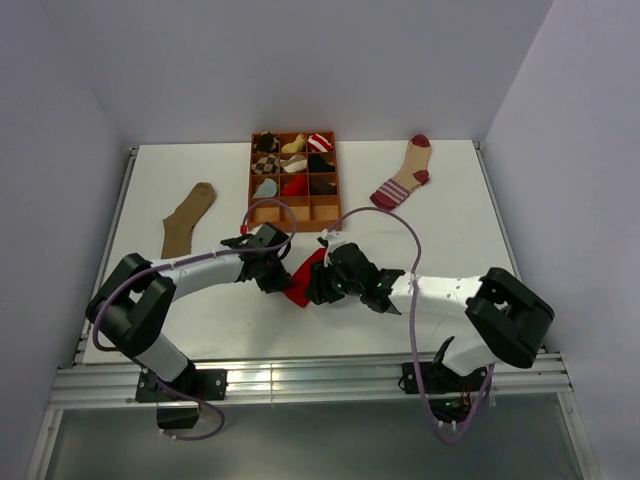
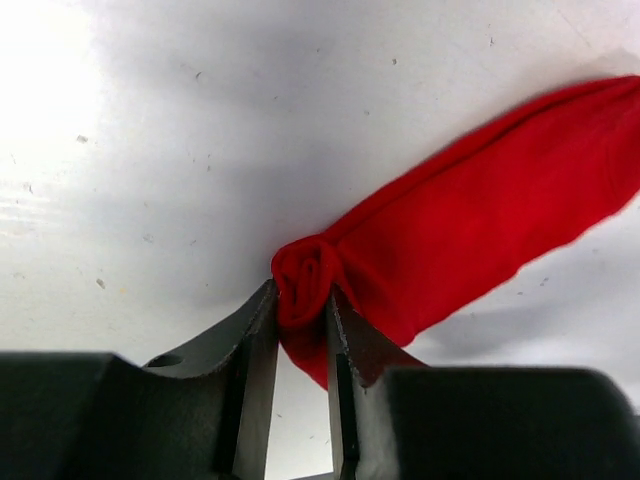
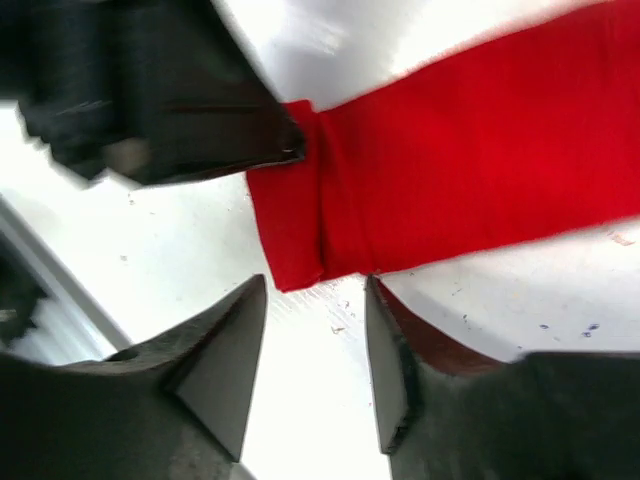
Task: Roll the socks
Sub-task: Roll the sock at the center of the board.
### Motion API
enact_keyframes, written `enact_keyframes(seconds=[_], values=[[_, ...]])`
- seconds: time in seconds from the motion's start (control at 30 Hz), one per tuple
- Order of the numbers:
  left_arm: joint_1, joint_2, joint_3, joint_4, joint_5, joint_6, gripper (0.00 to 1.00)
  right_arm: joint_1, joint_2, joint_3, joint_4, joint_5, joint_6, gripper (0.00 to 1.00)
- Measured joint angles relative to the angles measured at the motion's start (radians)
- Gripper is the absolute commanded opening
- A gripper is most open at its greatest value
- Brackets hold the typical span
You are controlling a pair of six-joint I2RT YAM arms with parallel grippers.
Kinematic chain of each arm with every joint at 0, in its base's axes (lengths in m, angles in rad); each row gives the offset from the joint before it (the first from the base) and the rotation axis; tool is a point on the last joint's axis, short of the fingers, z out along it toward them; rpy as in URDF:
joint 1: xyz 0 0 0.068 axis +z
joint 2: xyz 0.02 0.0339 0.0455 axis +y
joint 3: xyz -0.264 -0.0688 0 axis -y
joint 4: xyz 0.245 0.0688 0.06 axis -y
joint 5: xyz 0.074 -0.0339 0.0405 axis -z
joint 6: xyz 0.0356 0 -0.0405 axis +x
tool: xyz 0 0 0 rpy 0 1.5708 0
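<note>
A red sock (image 1: 303,278) lies on the table between the two arms. My left gripper (image 2: 303,300) is shut on its rolled end (image 2: 305,275); the rest of the sock (image 2: 480,225) stretches away to the upper right. My right gripper (image 3: 315,285) is open just short of the sock's folded end (image 3: 300,225), with nothing between its fingers. The left gripper's finger (image 3: 210,120) shows at that same end. A brown sock (image 1: 188,218) lies flat at the left. A beige sock with maroon stripes (image 1: 405,175) lies at the back right.
A brown compartment tray (image 1: 293,180) at the back middle holds several small sock bundles. Cables (image 1: 400,225) loop over the table from both arms. The table's white top (image 1: 520,240) ends in a metal rail at the near edge (image 1: 300,380).
</note>
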Motion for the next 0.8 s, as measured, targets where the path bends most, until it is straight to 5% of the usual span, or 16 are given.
enact_keyframes(seconds=[0.4, 0.8], values=[[0.000, 0.149, 0.199, -0.164, 0.009, 0.150, 0.29, 0.278, 0.046, 0.081, -0.069, 0.420, -0.231, 0.56], [0.000, 0.163, 0.220, -0.186, 0.013, 0.176, 0.29, 0.359, 0.182, 0.212, -0.085, 0.539, -0.308, 0.54]])
